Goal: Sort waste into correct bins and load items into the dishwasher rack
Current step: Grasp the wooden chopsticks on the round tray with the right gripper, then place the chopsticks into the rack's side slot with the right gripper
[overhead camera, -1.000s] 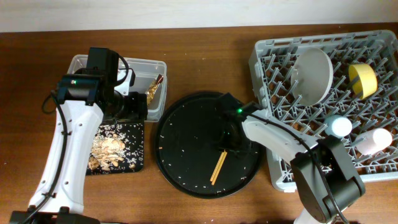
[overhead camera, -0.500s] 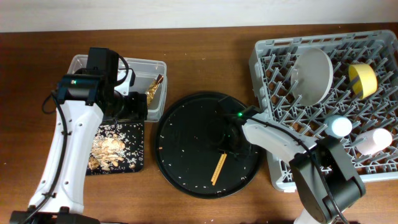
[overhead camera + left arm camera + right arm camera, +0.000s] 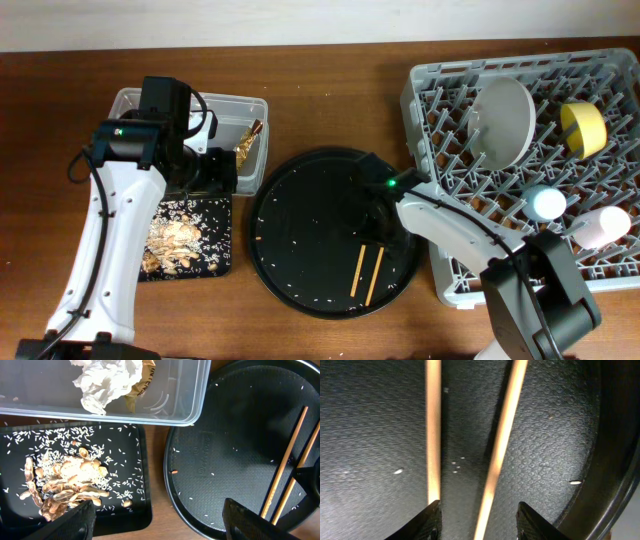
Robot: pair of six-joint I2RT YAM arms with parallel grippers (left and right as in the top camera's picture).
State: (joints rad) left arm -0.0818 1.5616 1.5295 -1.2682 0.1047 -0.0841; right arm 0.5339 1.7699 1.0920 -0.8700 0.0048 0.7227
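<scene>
Two wooden chopsticks (image 3: 366, 272) lie apart and side by side on the large round black tray (image 3: 300, 230). My right gripper (image 3: 381, 238) is open just above their middles. In the right wrist view one chopstick (image 3: 502, 445) runs between the fingers (image 3: 432, 520) and the other (image 3: 433, 430) passes under the left fingertip. My left gripper (image 3: 160, 525) is open and empty above the gap between the shallow black tray (image 3: 125, 510) and the round tray. The clear tub (image 3: 195, 400) holds white tissue (image 3: 107, 380) and the foil wrapper (image 3: 145, 377). Food scraps (image 3: 65, 480) lie in the black tray.
The grey rack (image 3: 420, 90) at the right holds the grey plate (image 3: 500, 122), yellow bowl (image 3: 582, 128), light blue cup (image 3: 546, 202) and pink cup (image 3: 600, 228). Rice grains are scattered on the round tray.
The chopsticks lay together and tilted; now they lie apart and nearly parallel. My right gripper has shifted slightly right over their middles. The left arm has not moved.
</scene>
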